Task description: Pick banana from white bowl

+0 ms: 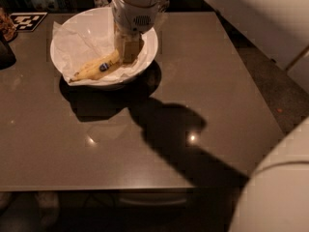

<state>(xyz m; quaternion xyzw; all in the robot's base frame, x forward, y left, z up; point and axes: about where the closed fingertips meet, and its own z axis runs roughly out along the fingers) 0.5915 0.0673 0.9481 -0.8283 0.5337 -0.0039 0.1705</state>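
The banana (94, 67), yellow with a small dark blue sticker, lies tilted in the front of the white bowl (150, 42) on a crinkled white paper sheet (82, 37). The bowl stands at the back left of the table. My gripper (128, 52) reaches down above the bowl and stands at the banana's right end, which it hides. The banana's left tip points to the bowl's front left rim.
The dark glossy table (203, 91) carries a black-and-white marker card (28, 21) at the back left and a dark object (6, 52) at its left edge. My arm (251, 13) crosses the top right. My pale body (275, 192) fills the bottom right corner.
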